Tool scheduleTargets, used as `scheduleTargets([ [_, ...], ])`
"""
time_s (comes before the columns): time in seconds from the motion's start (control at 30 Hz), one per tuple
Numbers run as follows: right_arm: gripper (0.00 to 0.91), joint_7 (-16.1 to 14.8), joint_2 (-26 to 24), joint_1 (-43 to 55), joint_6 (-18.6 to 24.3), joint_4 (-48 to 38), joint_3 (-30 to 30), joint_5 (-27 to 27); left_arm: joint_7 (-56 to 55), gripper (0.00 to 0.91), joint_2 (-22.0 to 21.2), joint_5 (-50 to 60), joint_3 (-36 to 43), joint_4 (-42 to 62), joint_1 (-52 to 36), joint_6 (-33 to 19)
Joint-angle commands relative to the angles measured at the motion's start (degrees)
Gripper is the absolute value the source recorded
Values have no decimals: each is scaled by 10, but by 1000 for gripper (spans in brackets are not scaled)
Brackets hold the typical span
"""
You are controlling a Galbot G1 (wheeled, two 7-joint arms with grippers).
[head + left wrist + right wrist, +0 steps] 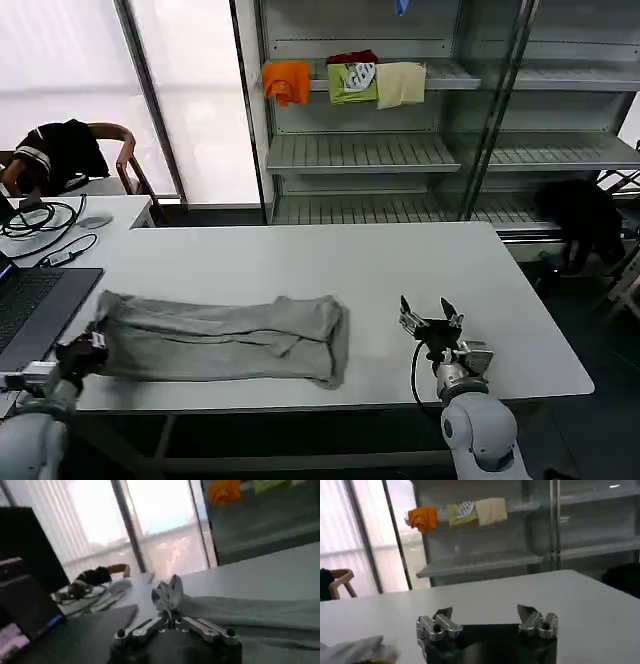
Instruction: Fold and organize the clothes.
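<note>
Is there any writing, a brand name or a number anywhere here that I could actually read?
None can be read.
Green folded garment on the shelf: a white print that may be lettering, too blurred to read.
Grey T-shirt on the table: no print or label showing; the left gripper is shut on its end.
Laptop at the table's edge: nothing legible.
Right gripper, open over the table: no markings visible.

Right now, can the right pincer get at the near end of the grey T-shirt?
Probably yes. The right pincer is open over bare table, and nothing lies between it and the grey T-shirt end beside it.
</note>
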Motion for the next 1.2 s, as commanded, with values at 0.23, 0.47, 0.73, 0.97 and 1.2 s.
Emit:
scheduleTargets([
  [0.23, 907, -13, -2, -10, 5, -11, -1, -2, 55, 0, 108, 53, -33, -76, -45, 15],
  [0.47, 907, -17, -13, -20, 8, -7, 18, -2, 57, 0, -30, 49, 100, -162, -26, 42],
  [0.73, 907, -20, -9, -28, 15, -12, 25, -4, 19, 0, -102, 92, 239, -177, -41, 74],
  [0.97, 907, -34, -10, -28, 14, -13, 29, -10, 2, 0, -121, 109, 288, -157, -52, 93],
  [1.2, 907, -45, -11, -23, 7, -16, 27, -17, 5, 0, -128, 124, 299, -126, -43, 83],
])
